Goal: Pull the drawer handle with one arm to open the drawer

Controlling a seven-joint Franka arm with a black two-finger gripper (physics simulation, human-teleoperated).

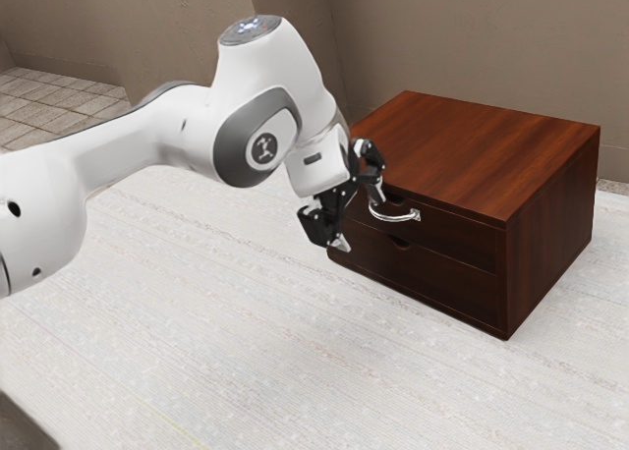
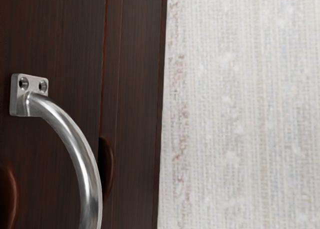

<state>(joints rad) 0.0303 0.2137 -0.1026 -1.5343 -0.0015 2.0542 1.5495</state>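
- End effector (image 1: 358,203) hangs at the front of the wooden cabinet (image 1: 472,145), with its two black fingers spread wide and nothing held between them.
- The drawer handle (image 1: 394,213), a curved metal bar, sits on the upper drawer (image 1: 444,230) of the cabinet, just beside the open fingers. I cannot tell if a finger already touches it.
- From the wrist view, the handle (image 2: 75,139) and its screw plate are close under the hand.
- The upper drawer looks shut, its front level with the cabinet front, so I judge the step in hand is the approach before the grasp.
- Next, the fingers should go around the bar and close on it, then pull straight away from the cabinet front, along the table (image 1: 246,352).
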